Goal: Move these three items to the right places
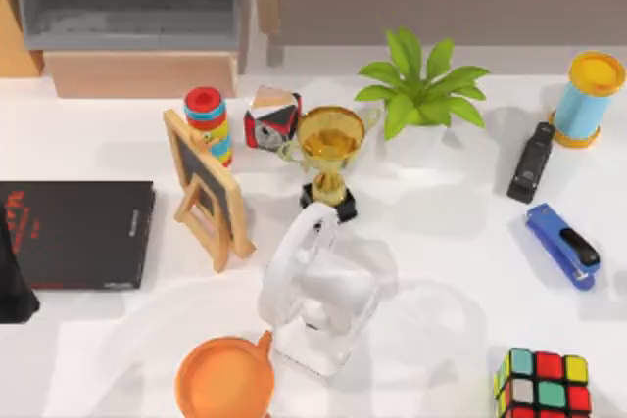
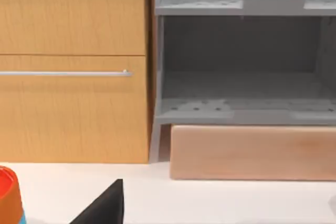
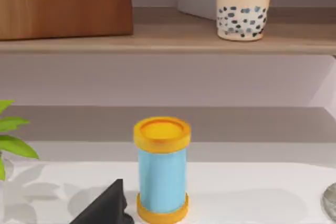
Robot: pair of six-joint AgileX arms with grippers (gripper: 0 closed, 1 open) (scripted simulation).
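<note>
1. Right gripper (image 3: 105, 205) (open or closed, I cannot tell) faces the blue cylindrical canister with yellow caps (image 3: 161, 169), just ahead of it.
2. Probably best: approach level, centred on its body, keeping off the green leafy plant (image 3: 13, 140) alongside.
3. Left gripper (image 2: 102, 208) idles, its state equally unclear, with the grey cabinet shelf (image 2: 241, 111) ahead.

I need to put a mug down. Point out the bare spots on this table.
Free: between the trophy, blue stapler and Rubik's cube; also left of the small chalkboard easel, above the black book. Crowded: the middle, around the white headphones.
</note>
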